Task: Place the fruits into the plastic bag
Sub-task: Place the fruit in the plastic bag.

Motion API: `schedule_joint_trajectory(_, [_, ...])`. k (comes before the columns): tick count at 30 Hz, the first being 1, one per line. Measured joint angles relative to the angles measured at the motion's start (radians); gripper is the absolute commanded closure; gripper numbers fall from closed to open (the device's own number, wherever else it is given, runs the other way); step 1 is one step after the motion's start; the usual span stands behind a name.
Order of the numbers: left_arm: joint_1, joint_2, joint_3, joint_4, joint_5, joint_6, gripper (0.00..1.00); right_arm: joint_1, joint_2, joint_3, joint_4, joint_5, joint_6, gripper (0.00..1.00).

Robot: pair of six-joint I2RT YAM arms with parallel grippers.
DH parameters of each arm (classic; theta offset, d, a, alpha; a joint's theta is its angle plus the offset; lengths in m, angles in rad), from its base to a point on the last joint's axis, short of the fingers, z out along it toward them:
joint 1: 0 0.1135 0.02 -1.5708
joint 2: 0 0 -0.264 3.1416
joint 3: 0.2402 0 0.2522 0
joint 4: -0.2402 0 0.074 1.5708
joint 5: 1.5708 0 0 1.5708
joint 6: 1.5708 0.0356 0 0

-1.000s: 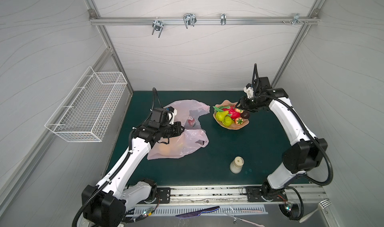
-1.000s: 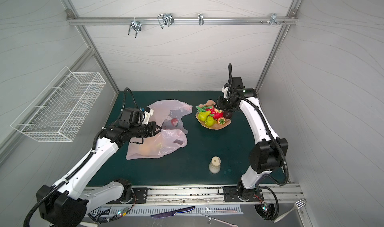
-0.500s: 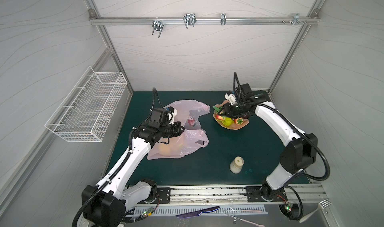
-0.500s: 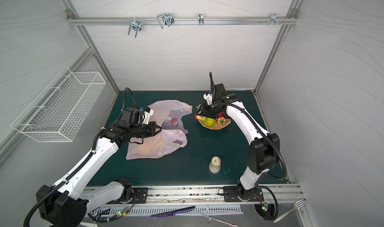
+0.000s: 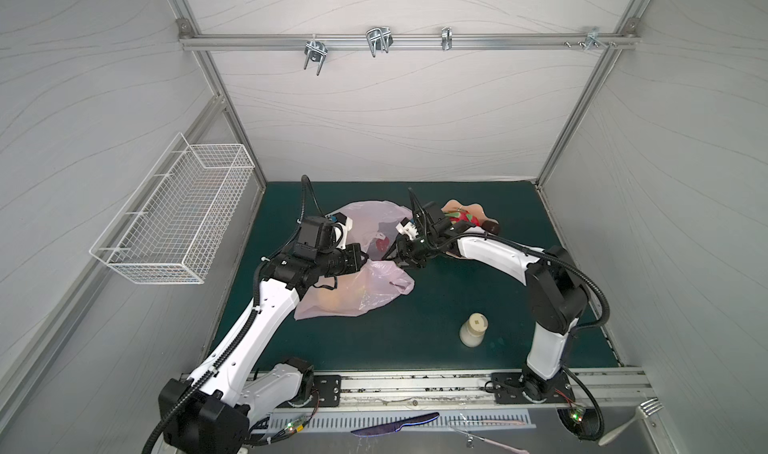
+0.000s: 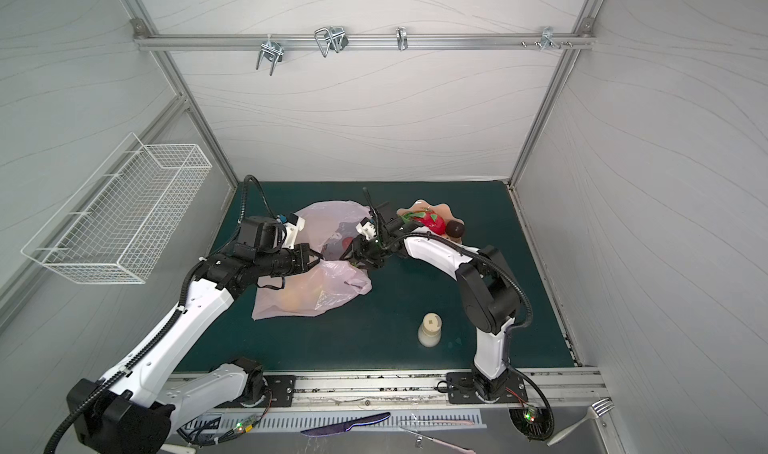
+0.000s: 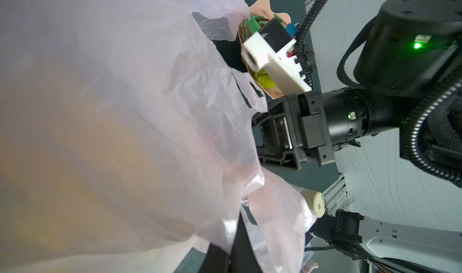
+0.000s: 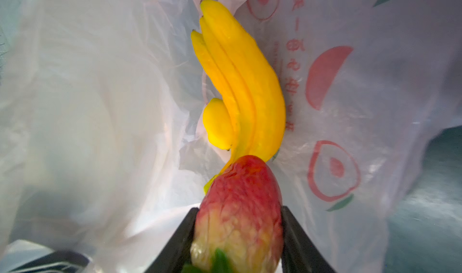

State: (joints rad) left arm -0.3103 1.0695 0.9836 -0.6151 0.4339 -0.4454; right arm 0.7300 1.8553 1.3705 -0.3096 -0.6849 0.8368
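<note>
The pale-pink plastic bag [image 5: 353, 298] lies crumpled left of centre in both top views [image 6: 299, 298]. My left gripper [image 5: 360, 260] is shut on the bag's thin film [image 7: 125, 109], holding its mouth up. My right gripper [image 5: 395, 256] reaches into that mouth, shut on a red-and-yellow fruit [image 8: 240, 196] with green leaves. A yellow banana bunch [image 8: 245, 84] lies inside the bag [image 8: 100, 109], just beyond the red-and-yellow fruit. The peach plate [image 5: 451, 206] behind the right arm holds a red dragon fruit [image 5: 467, 219] and a dark brown round fruit [image 5: 490, 226].
A cream bottle [image 5: 476, 329] stands upright on the green mat near the front, right of the bag. A white wire basket [image 5: 174, 215] hangs on the left wall. A knife [image 5: 395, 425] and a fork [image 5: 636, 420] lie on the metal shelf below the front rail.
My right arm has swung left from the plate to the bag's mouth, carrying the red-and-yellow fruit. The left arm has kept still with the bag.
</note>
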Motion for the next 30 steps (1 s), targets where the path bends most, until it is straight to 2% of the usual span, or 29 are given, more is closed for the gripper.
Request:
schedule_joint_trajectory(6, [0.0,0.0,0.0,0.0,0.0,0.0,1.0,0.008,0.036,0.0,0.128,-0.048,0.104,0.51])
schedule_joint_trajectory(12, [0.004,0.0,0.0,0.0,-0.005,0.001,1.0,0.023,0.137,0.006,0.27,-0.098,0.22,0.5])
schedule_joint_trajectory(18, [0.011,0.006,0.0,0.0,-0.008,0.005,1.0,0.077,0.237,0.091,0.335,-0.134,0.295,0.46])
schedule_joint_trajectory(23, [0.022,0.006,0.0,0.0,-0.008,0.008,1.0,0.125,0.262,0.154,0.372,-0.167,0.325,0.34])
schedule_joint_trajectory(27, [0.034,-0.003,-0.002,0.001,-0.005,0.013,1.0,0.15,0.292,0.188,0.383,-0.201,0.344,0.13])
schedule_joint_trajectory(30, [0.047,-0.009,-0.006,0.002,-0.004,0.018,1.0,0.165,0.319,0.2,0.389,-0.24,0.356,0.08])
